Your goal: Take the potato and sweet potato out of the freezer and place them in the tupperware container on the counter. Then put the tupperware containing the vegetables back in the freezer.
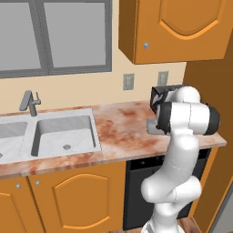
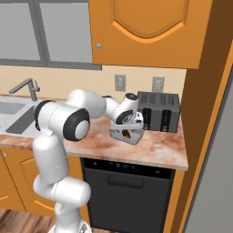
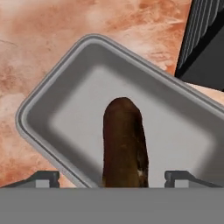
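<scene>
Sweet potato [image 3: 124, 144] (in tupperware container [image 3: 52, 105]) — between claw [image 3: 113, 178] tips.

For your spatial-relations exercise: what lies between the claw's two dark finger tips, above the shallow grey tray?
In the hand view, a dark reddish-brown sweet potato lies between the open claw's finger tips, inside the grey rectangular tupperware tray; contact can't be judged.

The left base view looks forward and down from behind the arm [image 1: 182, 150], which stands at 4 o'clock; the sink [image 1: 63, 132] lies at 9 o'clock. The right base view faces the same counter [image 2: 150, 150] (arm at 8 o'clock), sharing the toaster [image 2: 159, 111]. The hand view looks steeply down, close over the tray [image 3: 57, 92], toaster at 1 o'clock.
</scene>
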Robot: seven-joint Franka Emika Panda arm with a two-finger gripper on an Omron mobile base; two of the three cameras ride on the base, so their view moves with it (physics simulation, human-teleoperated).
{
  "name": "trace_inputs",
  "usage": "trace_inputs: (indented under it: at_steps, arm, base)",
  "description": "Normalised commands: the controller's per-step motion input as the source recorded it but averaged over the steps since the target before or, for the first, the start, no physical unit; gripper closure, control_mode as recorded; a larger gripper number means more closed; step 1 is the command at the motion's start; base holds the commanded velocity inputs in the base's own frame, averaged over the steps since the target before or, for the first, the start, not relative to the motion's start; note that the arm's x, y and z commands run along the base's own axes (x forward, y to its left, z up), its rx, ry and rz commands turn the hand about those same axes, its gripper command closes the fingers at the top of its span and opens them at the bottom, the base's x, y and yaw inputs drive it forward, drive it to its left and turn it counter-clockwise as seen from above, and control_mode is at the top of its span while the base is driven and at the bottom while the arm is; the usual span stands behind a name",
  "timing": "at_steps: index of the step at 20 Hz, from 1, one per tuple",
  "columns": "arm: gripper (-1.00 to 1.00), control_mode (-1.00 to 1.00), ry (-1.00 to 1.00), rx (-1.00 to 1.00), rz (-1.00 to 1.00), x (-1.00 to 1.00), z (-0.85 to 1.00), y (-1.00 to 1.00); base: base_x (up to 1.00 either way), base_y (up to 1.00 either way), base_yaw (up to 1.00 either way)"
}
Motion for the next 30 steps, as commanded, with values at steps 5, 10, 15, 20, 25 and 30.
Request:
trace_inputs:
  at_steps: [5,10,15,20,25,30]
  arm:
    - [-1.00,-1.00,-0.08,0.00,0.00,-0.30,0.85,0.24]
    - [-1.00,-1.00,-0.09,0.00,0.00,-0.53,1.00,0.53]
    - [-1.00,-1.00,-0.03,0.00,-0.01,-0.64,1.00,0.67]
    - [-1.00,-1.00,0.00,0.00,-0.06,-0.78,1.00,0.72]
    - [-1.00,-1.00,0.03,0.01,-0.08,-0.92,0.97,0.60]
    - [-1.00,-1.00,0.00,0.01,-0.11,-1.00,0.70,0.26]
  base:
    - [0.00,0.00,0.00]
    - [0.00,0.00,0.00]
    - [0.00,0.00,0.00]
    - [0.00,0.00,0.00]
    - [0.00,0.00,0.00]
    - [0.00,0.00,0.00]
